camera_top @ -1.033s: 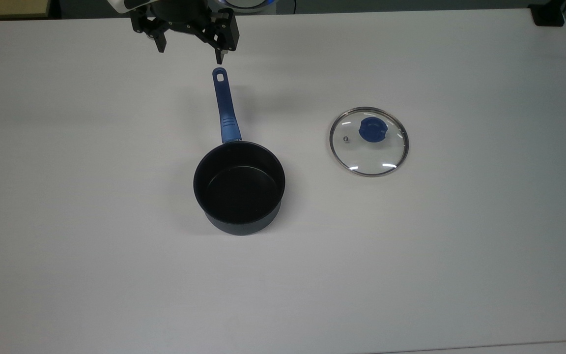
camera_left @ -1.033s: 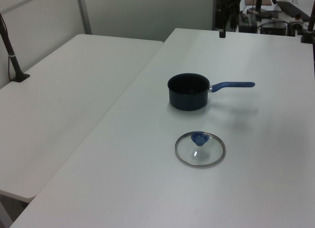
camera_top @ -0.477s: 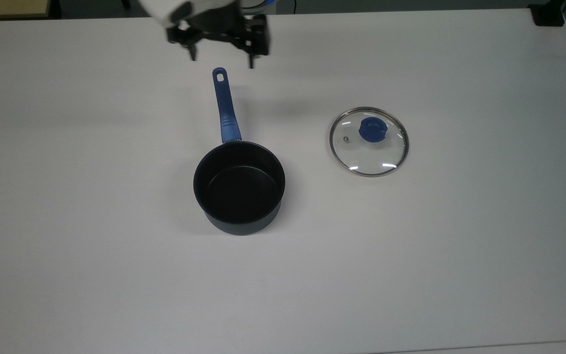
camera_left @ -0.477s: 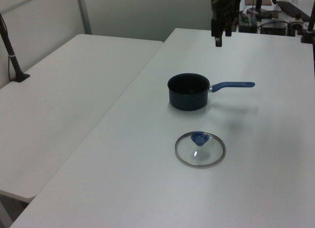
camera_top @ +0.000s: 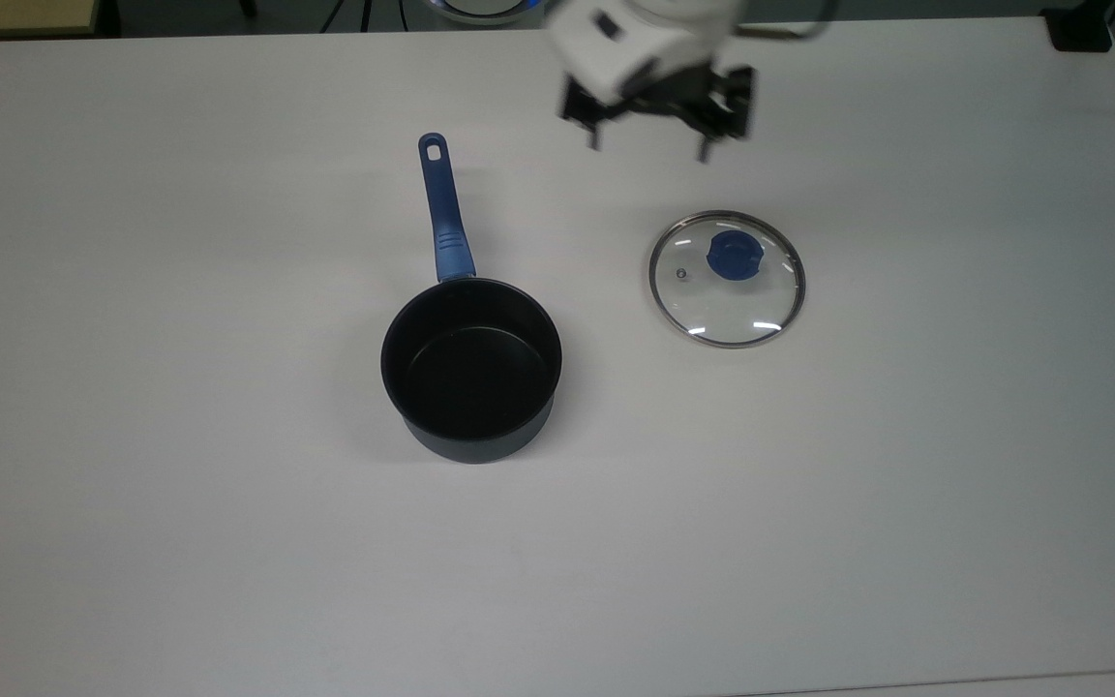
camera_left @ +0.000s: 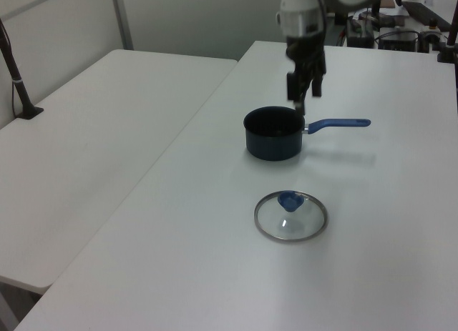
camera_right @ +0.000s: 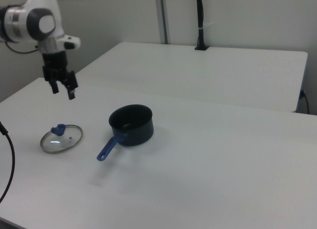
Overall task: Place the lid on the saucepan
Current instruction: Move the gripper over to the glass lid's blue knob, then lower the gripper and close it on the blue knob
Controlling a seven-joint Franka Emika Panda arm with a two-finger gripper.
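So the glass lid (camera_top: pixel 727 279) is lying flat on the white surface (camera_top: pixel 906 484), blue knob (camera_top: pixel 735 255) facing up, well apart from the saucepan (camera_top: pixel 471 369) and off toward the top view's right. The saucepan sits upright and uncovered, dark inside, with its long blue handle (camera_top: pixel 445 208) pointing to the top view's upper edge. The end effector (camera_top: pixel 651 145) hangs in the air above the surface, up past the lid's far rim in the top view and not touching anything. Its two fingers are spread wide apart with nothing between them. In the right view the end effector (camera_right: pixel 61 90) sits higher than the lid (camera_right: pixel 61 138), fingers pointing down.
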